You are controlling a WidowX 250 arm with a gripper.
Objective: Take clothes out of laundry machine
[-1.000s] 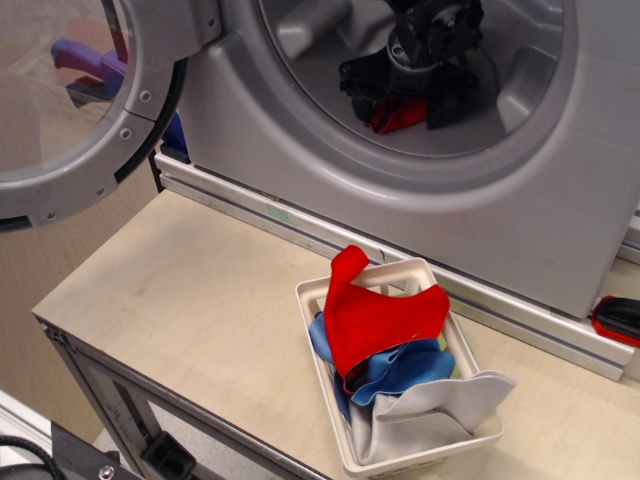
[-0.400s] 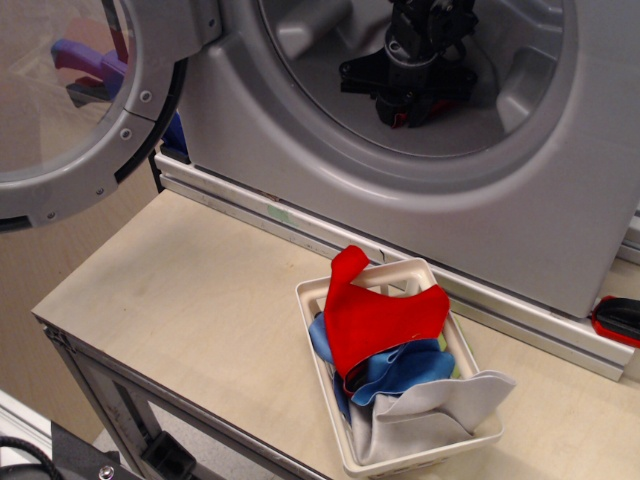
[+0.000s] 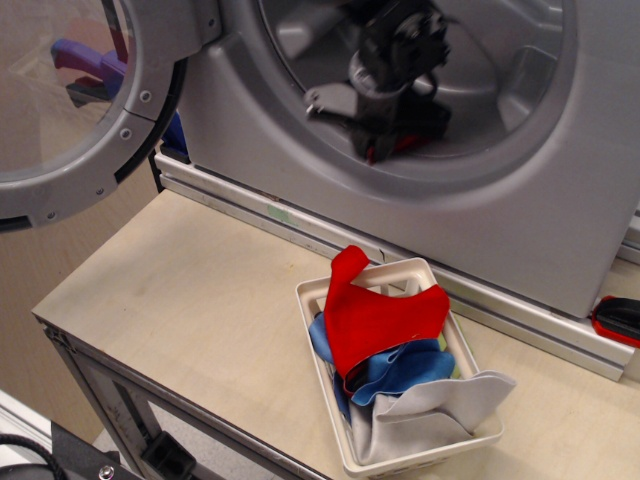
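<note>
The silver-grey laundry machine [image 3: 300,170] stands at the back of the table with its round door [image 3: 70,110] swung open to the left. My black gripper [image 3: 385,140] reaches into the ribbed drum [image 3: 510,70], low near the front rim, blurred by motion. A small red cloth [image 3: 405,146] shows right under its fingers and looks pinched between them. Other clothes lie in the white basket [image 3: 400,275] in front of the machine: a red piece [image 3: 375,320], a blue piece [image 3: 400,370] and a pale grey-white piece [image 3: 430,415].
The wooden table [image 3: 200,290] runs from the machine to its front edge at lower left. A hard red-and-black tool handle [image 3: 618,320] lies at the right edge by the machine's metal rail [image 3: 250,205]. Purple and blue items show through the door window [image 3: 85,60].
My gripper came down onto the red cloth in the drum, then moved left and toward the opening with the cloth under it. The basket and its clothes have not moved.
</note>
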